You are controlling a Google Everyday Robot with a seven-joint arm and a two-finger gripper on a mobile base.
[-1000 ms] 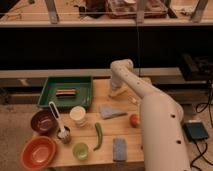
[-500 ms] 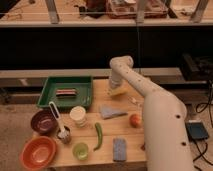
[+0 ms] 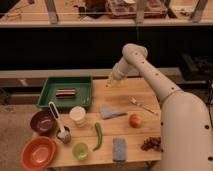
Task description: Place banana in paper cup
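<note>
My gripper (image 3: 114, 80) is at the far edge of the wooden table (image 3: 125, 135), just right of the green tray. The arm reaches it from the lower right. A small yellow shape at the gripper's tip looks like the banana (image 3: 117, 83), well above the tabletop; I cannot tell if it is gripped. The cream-white paper cup (image 3: 78, 115) stands upright near the table's middle left, well in front and left of the gripper.
A green tray (image 3: 52, 100) holds a dark bar. Near the cup are a purple bowl (image 3: 41, 121), a white brush (image 3: 57, 122), an orange bowl (image 3: 36, 152), a light-green cup (image 3: 80, 150) and a green pepper (image 3: 98, 136). A grey cloth (image 3: 111, 112), a peach (image 3: 135, 120), a blue sponge (image 3: 119, 149) and grapes (image 3: 151, 144) lie to the right.
The gripper has shifted slightly left and well up above the table's far edge. Nothing else on the table has moved.
</note>
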